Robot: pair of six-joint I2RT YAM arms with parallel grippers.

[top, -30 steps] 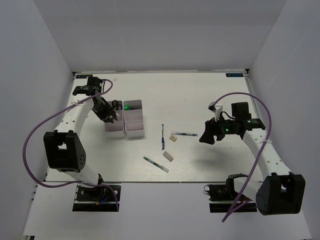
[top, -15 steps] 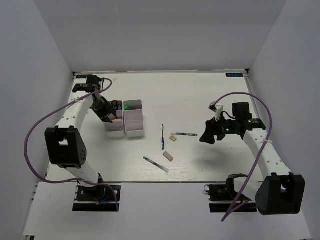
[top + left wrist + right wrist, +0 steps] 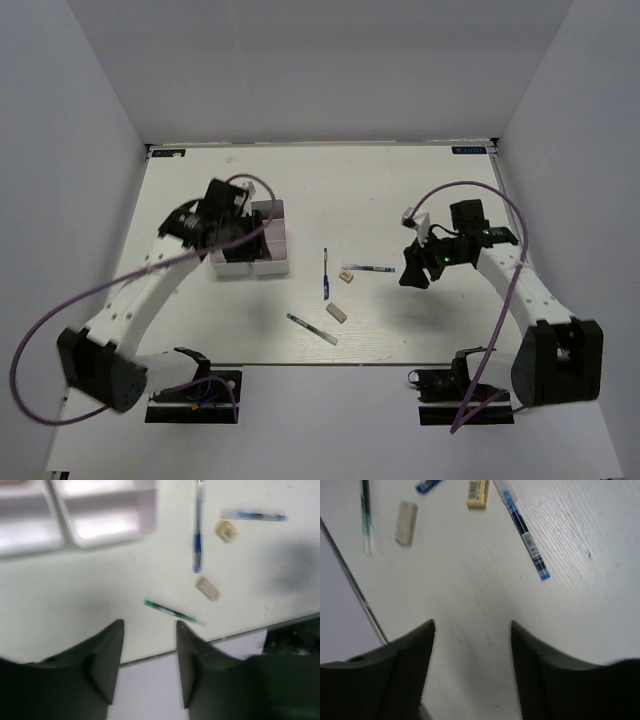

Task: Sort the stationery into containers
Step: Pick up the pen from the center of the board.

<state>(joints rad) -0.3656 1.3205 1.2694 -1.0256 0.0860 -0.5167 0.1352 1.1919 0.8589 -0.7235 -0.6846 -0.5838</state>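
Left arm (image 3: 150,288), right arm (image 3: 522,292): white link shells, black joint housings. Purple cable (image 3: 20,370) trails in long loop off left arm; second purple cable (image 3: 470,185) arcs over right arm. Green light (image 3: 441,256) on right wrist. Black base mounts (image 3: 195,386) at tabletop edge. Left claw (image 3: 148,627), right claw (image 3: 472,625): matte black, broad tapered fingers.

Pale grey trays (image 3: 272,264); blue pen (image 3: 325,274); green-tipped pen (image 3: 312,328); beige eraser (image 3: 347,279) (grey eraser (image 3: 337,313) too); white table (image 3: 420,190)
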